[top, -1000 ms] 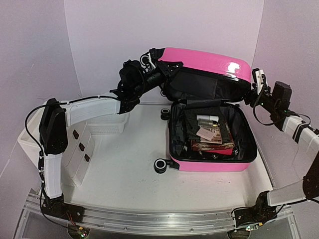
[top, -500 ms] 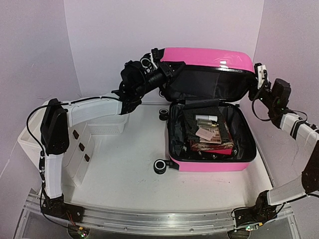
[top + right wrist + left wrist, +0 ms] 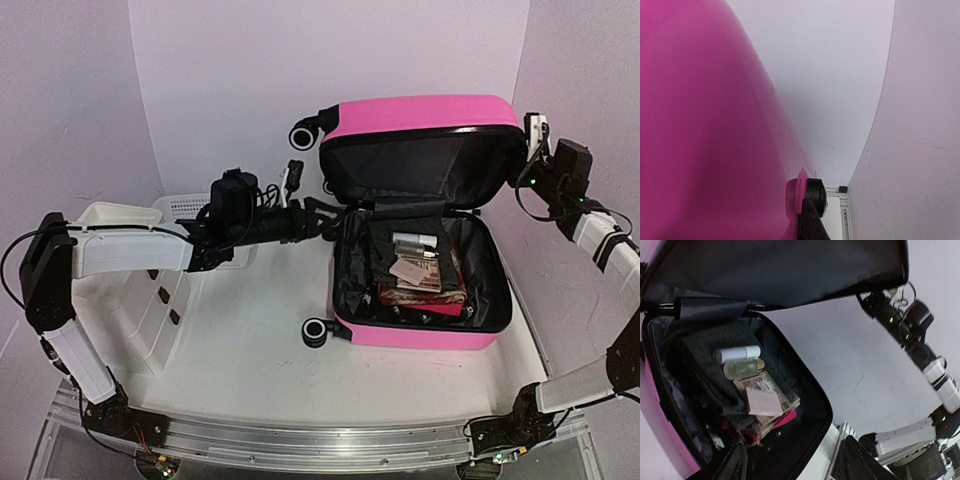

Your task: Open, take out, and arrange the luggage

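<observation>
Lilac walls all round, white table (image 3: 250, 340) underneath, and you're working from its near edge. Closest on your left sits the drawer unit (image 3: 150, 320). Past it, right of centre, the luggage (image 3: 420, 335) lies open with its pink base flat on the table and one wheel (image 3: 318, 333) facing you. Inside the black lining there's a white tube (image 3: 737, 354), a bottle (image 3: 742, 368) touching it, and a pinkish box (image 3: 764, 401) on top of a packed heap.

Your left gripper (image 3: 325, 212) reaches in level from the left, at the base's far-left corner by the hinge. Its fingers are spread, with nothing between them. Further back the lid (image 3: 420, 115) stands up, leaning a little over the base. Your right gripper (image 3: 533, 140) sits against the lid's right edge, fingers pressed together. Whether they pinch anything thin there, I can't tell: the wrist view gives only pink shell and a black stud (image 3: 815, 195).

My read is that opening is still under way and unloading comes next. That shell is stiff and glossy, so pads will likely slide on the flat faces. Take the rim or zipper edge instead. Loaded, the base should be heavy and won't roll on its wheels. The lid looks ready to drop if unsupported. Lift the small items one at a time, since the bottle may be fragile.
</observation>
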Tool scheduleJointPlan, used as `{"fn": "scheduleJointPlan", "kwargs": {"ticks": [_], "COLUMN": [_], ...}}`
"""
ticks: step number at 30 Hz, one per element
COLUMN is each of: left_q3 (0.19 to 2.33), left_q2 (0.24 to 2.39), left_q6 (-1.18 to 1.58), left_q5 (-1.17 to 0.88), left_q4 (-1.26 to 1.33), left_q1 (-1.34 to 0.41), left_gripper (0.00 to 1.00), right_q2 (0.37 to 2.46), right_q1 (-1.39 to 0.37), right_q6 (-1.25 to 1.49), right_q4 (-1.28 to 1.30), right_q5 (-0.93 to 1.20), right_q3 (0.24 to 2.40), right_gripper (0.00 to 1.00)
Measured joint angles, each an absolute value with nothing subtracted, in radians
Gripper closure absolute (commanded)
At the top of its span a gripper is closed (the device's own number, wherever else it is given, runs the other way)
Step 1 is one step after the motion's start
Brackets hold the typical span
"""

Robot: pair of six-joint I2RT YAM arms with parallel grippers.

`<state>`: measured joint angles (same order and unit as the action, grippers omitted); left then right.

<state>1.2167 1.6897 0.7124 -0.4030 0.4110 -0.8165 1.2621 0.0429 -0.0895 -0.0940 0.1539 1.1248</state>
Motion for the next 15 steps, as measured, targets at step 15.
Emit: {"fn": "scheduleJointPlan", "kwargs": {"ticks": [15], "left_q3": [1.198], "left_q2": [1.809], "left_q6": [0.319], "left_q5": [-0.276], "left_q4": [0.199], "left_q1": [-1.216], "left_gripper": [0.50], "right_q2": [1.293], "right_q1": [0.032], "right_q6": [0.072], "right_q4": [0.568], "right_q5": [-0.142], "right_q3": [1.512], "right_gripper": [1.00]}}
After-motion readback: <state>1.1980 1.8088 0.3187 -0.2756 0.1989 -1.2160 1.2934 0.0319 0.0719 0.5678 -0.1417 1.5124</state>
